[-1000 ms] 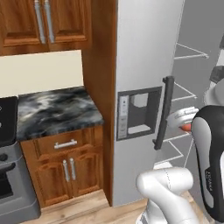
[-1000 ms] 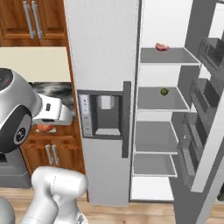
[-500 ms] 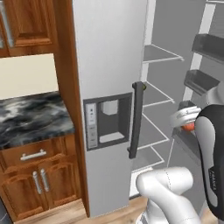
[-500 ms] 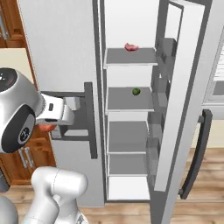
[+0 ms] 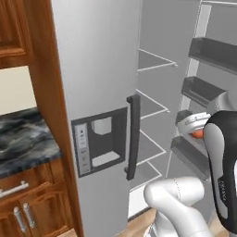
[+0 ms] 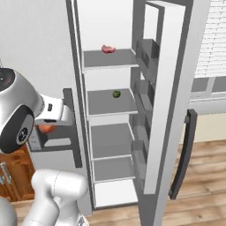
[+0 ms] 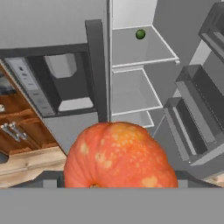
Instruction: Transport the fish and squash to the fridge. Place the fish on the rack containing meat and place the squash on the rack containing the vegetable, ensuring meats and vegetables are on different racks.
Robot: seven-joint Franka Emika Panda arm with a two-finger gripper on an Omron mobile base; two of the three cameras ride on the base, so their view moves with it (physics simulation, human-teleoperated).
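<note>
While the fridge (image 6: 110, 26) stands with its right door swung wide, the round orange squash (image 7: 118, 155) sits held in the gripper (image 6: 46, 128), out in front of the shut door with the dispenser panel (image 5: 99, 141). Its skin is smooth with pale spots. Flat pale shelves are bare toward their front edges. A pink piece of meat (image 6: 107, 48) lies on the top shelf, and a small green vegetable (image 6: 116, 93) on the next one down.
</note>
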